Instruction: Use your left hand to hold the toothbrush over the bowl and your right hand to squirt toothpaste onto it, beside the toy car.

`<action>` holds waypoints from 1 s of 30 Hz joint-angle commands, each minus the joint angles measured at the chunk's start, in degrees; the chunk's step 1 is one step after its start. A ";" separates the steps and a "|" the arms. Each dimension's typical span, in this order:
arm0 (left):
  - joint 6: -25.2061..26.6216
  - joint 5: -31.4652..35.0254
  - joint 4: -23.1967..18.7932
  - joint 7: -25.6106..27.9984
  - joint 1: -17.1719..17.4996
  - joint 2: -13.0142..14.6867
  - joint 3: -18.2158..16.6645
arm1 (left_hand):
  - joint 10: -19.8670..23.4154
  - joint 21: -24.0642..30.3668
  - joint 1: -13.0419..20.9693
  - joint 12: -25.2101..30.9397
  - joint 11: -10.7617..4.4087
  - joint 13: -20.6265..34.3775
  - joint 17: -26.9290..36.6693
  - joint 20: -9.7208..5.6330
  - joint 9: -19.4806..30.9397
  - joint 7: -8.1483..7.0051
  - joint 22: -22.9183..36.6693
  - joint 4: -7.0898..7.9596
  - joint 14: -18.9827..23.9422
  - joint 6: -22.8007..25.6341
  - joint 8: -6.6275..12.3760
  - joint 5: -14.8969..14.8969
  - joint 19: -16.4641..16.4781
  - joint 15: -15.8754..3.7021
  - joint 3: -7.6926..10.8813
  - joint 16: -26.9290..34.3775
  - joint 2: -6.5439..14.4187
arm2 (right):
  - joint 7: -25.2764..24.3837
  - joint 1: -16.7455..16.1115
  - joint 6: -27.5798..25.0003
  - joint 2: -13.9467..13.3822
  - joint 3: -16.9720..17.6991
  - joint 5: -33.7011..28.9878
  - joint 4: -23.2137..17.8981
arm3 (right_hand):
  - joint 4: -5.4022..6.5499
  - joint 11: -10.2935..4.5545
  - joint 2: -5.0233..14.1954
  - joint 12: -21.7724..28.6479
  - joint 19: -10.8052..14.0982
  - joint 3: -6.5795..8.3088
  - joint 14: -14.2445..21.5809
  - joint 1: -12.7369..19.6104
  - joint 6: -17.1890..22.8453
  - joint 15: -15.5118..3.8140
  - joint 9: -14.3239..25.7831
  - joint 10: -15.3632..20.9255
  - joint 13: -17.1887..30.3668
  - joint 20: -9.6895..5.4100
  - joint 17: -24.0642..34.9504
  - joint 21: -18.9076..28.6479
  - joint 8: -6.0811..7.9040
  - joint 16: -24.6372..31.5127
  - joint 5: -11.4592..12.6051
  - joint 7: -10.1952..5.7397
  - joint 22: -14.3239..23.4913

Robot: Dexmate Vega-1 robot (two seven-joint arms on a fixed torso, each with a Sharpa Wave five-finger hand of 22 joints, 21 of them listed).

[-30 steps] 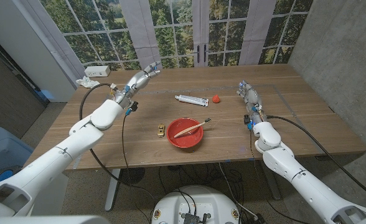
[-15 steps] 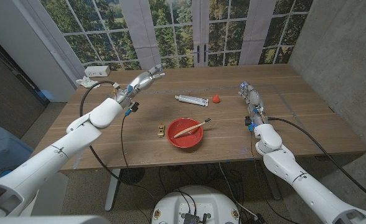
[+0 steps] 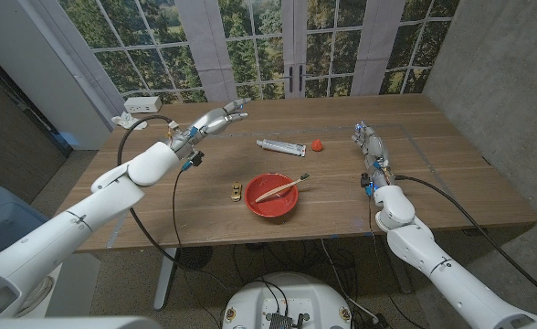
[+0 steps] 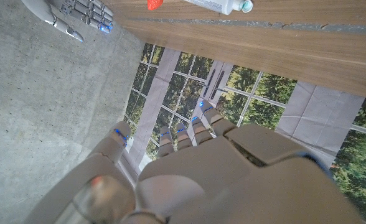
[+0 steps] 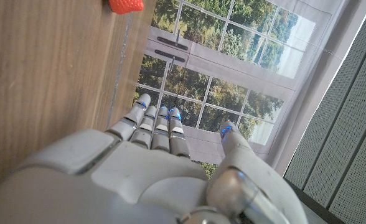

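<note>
The left hand hangs above the table, up and to the left of the bowl, fingers stretched out and apart toward the far edge, holding nothing. In the left wrist view the same hand shows its back with the fingertips spread and nothing between them.

The right hand is well to the right of the bowl, near the table's right side, fingers extended together and pointing away from the robot; it grasps nothing. It hovers well above the wood. The right wrist view shows that hand with straight fingers side by side and the thumb apart, well above the tabletop.

The bowl is red and sits near the table's front middle. The toothbrush lies across the bowl, its bristle end sticking out past the bowl's right rim, untouched by either hand. The toy car, small and yellowish, stands just beside the bowl's left side. The toothpaste tube lies flat beyond the bowl, toward the far side of the table, and a small red strawberry-like toy rests just right of the tube, apart from it.

A white cloth and a small white box sit at the far left corner, well away from the bowl.
</note>
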 commanded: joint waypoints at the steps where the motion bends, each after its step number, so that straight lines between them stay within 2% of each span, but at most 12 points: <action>1: 0.49 2.68 -3.07 -2.88 0.24 2.96 -0.23 | 0.65 -0.18 -0.72 0.50 -0.37 0.06 0.25 0.06 0.32 -0.18 0.27 0.38 0.60 0.69 -0.05 -0.20 0.45 -0.66 0.03 0.19 2.83 | -0.73 -1.63 1.09 0.08 0.47 -0.56 -1.07 | -0.44 0.14 0.37 0.19 0.58 0.05 0.71 -0.27 0.59 0.01 0.29 0.56 0.33 0.03 0.06 -0.25 0.11 -0.19 -0.19 -0.09 0.29; 9: 2.11 4.49 -5.85 -4.90 0.40 4.94 -0.29 | 1.54 0.04 -0.55 0.43 -0.56 0.08 0.08 -0.28 0.33 0.10 0.27 -0.38 2.30 2.36 0.18 -0.33 2.08 -1.01 -0.12 0.38 1.89 | -1.00 -2.86 1.97 0.07 0.81 -0.75 -1.64 | -0.48 0.15 0.40 0.15 0.65 -0.04 0.67 -0.37 0.62 -0.01 0.29 0.55 0.33 0.03 0.04 -0.47 0.10 -0.24 -0.20 -0.05 0.29; 12: 2.60 5.23 -6.90 -6.07 0.10 5.67 -0.12 | 2.96 0.31 -0.36 0.52 -0.68 0.11 0.07 -2.22 0.35 0.43 0.31 -1.01 3.95 3.37 0.11 -0.36 3.83 -1.35 -0.08 0.46 1.59 | -1.22 -3.46 2.30 0.08 1.04 -0.73 -2.03 | -0.49 0.15 0.41 0.16 0.67 -0.06 0.68 -0.39 0.64 0.00 0.29 0.58 0.33 0.01 0.04 -0.53 0.10 -0.24 -0.21 -0.07 0.29; 15: 3.36 6.30 -8.04 -7.07 -0.22 6.32 0.08 | 6.09 0.64 -0.47 1.12 -0.79 0.17 0.16 -2.97 0.40 1.08 0.36 -1.38 6.54 5.33 0.31 -0.42 5.90 -1.59 -0.17 0.78 1.30 | -1.57 -4.10 2.65 0.09 1.30 -0.85 -2.49 | -0.50 0.19 0.41 0.16 0.70 -0.08 0.67 -0.43 0.62 0.04 0.29 0.59 0.33 0.02 0.03 -0.58 0.09 -0.25 -0.21 -0.06 0.30; 17: 3.73 6.96 -8.67 -7.68 -0.47 6.63 0.25 | 7.79 0.94 -0.61 1.29 -0.83 0.21 0.22 -2.98 0.44 1.83 0.39 -1.67 8.48 7.57 0.70 -0.46 7.57 -1.78 -0.33 0.95 0.94 | -1.70 -4.51 2.90 0.06 1.46 -0.93 -2.75 | -0.50 0.19 0.42 0.20 0.72 -0.11 0.68 -0.46 0.62 0.03 0.30 0.72 0.34 0.02 0.03 -0.63 0.09 -0.25 -0.22 -0.05 0.30; 19: 4.06 7.41 -9.20 -8.52 -0.85 6.89 0.50 | 10.15 1.01 -0.74 1.69 -1.00 0.26 0.21 -2.93 0.47 1.90 0.39 -2.33 10.42 10.00 1.10 -0.57 8.69 -2.06 -0.76 1.09 -0.14 | -1.79 -4.95 3.12 -0.05 1.62 -1.04 -3.03 | -0.50 0.18 0.42 0.19 0.73 -0.12 0.68 -0.48 0.64 0.02 0.30 0.70 0.34 0.05 0.03 -0.66 0.09 -0.25 -0.22 -0.04 0.30; 22: 4.25 8.66 -9.87 -8.67 -1.06 7.01 0.70 | 12.85 1.37 -0.75 1.84 -0.82 0.33 0.22 -2.74 0.54 2.19 0.42 -3.65 13.83 13.21 1.41 -0.71 11.12 -2.52 -1.30 1.35 -1.59 | -2.06 -5.60 3.41 -0.07 1.92 -1.07 -3.43 | -0.50 0.16 0.42 0.18 0.75 -0.15 0.65 -0.51 0.65 0.07 0.30 0.69 0.34 0.05 0.03 -0.71 0.09 -0.27 -0.23 -0.02 0.30; 24: 4.44 9.67 -10.42 -8.31 -0.96 7.06 0.67 | 16.92 1.74 -0.31 2.52 -0.62 0.47 0.25 -2.44 0.63 3.12 0.48 -5.55 17.45 17.14 2.13 -0.84 13.46 -2.78 -1.81 1.75 -3.24 | -2.16 -5.99 3.77 0.02 2.10 -1.03 -3.52 | -0.51 0.28 0.42 0.15 0.77 -0.16 0.71 -0.53 0.67 0.07 0.30 0.63 0.34 0.07 0.02 -0.75 0.09 -0.26 -0.23 -0.01 0.30; 26: 4.79 10.89 -11.06 -7.83 -0.82 7.12 0.60 | 21.52 2.30 0.85 3.12 -0.62 0.68 0.38 -1.91 0.78 3.85 0.70 -7.78 21.85 21.70 2.90 -0.85 16.24 -3.60 -1.56 2.16 -3.63 | -2.29 -6.31 4.10 -0.03 2.24 -1.32 -3.59 | -0.51 0.29 0.42 0.16 0.80 -0.19 0.70 -0.56 0.67 0.06 0.30 0.68 0.34 0.05 0.02 -0.79 0.09 -0.27 -0.23 0.00 0.30; 27: 5.09 11.58 -11.50 -7.66 -0.80 7.14 0.60 | 21.73 2.36 0.96 3.13 -0.67 0.70 0.38 -1.89 0.79 3.81 0.72 -7.94 22.10 21.95 2.94 -0.85 16.46 -3.63 -1.52 2.19 -3.63 | -2.31 -6.45 4.29 -0.01 2.30 -1.38 -3.59 | -0.51 0.26 0.42 0.15 0.82 -0.20 0.71 -0.57 0.67 0.08 0.30 0.66 0.34 0.04 0.02 -0.80 0.09 -0.26 -0.24 0.00 0.30; 29: 5.37 12.80 -12.11 -7.41 -0.85 7.16 0.65 | 25.52 2.86 2.50 3.56 -0.53 0.97 0.52 -1.59 0.98 4.40 0.94 -9.75 25.88 25.57 3.75 -1.01 18.38 -4.25 -0.90 2.66 -3.52 | -2.39 -6.72 4.66 0.08 2.47 -1.41 -3.63 | -0.50 0.24 0.42 0.16 0.82 -0.22 0.73 -0.61 0.68 0.08 0.30 0.69 0.34 0.08 0.02 -0.84 0.09 -0.26 -0.24 0.02 0.30; 30: 5.48 13.25 -12.35 -7.51 -0.96 7.17 0.72 | 27.40 3.01 2.79 3.86 -0.69 1.08 0.64 -1.47 1.05 4.72 1.03 -10.08 27.41 27.02 4.10 -1.13 18.95 -4.63 -0.86 2.91 -3.60 | -2.46 -6.77 4.83 0.09 2.51 -1.63 -3.57 | -0.50 0.24 0.42 0.16 0.84 -0.23 0.74 -0.62 0.68 0.08 0.30 0.70 0.35 0.08 0.02 -0.85 0.09 -0.26 -0.24 0.03 0.30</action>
